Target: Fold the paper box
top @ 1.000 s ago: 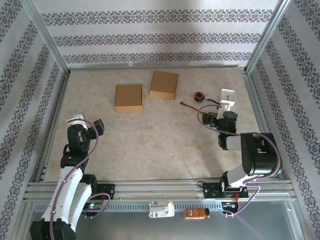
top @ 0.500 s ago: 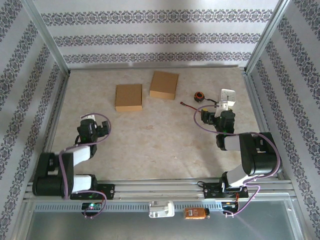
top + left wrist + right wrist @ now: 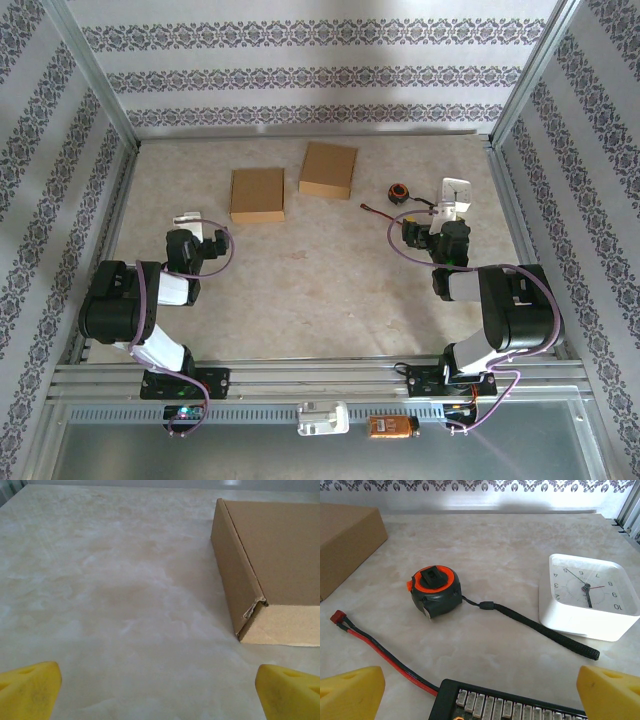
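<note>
Two flat brown paper boxes lie at the far side of the table [image 3: 300, 290], both closed, near each other but apart.

At the left of the top view, the left arm is folded low, and its left gripper [image 3: 159, 695] points toward the left box [image 3: 257, 194] without touching it. The left wrist view adds what the overhead one lacks: yellow fingertips [image 3: 30, 687] sit at the two lower corners, wide apart with bare table between them. It also shows a small torn gap in the near corner seam of that box [image 3: 265, 560]. The frame's right edge cuts the box off, so its far side goes unseen.

Further right lies the right box [image 3: 328, 170]; the right wrist view catches just one corner of it [image 3: 345, 535] at upper left.

Then come a red-and-black cable [image 3: 375, 647], a dark tape measure [image 3: 436, 590] with an orange top and black strap, and a white square clock [image 3: 592, 596]. From above these are tiny, and the clock face is unreadable there.

The right gripper [image 3: 480, 695] hovers just short of them, its fingers spread wide and holding nothing. A black part with a row of connectors [image 3: 510, 702] lies along the bottom edge, cut off; I cannot tell what it is.
</note>
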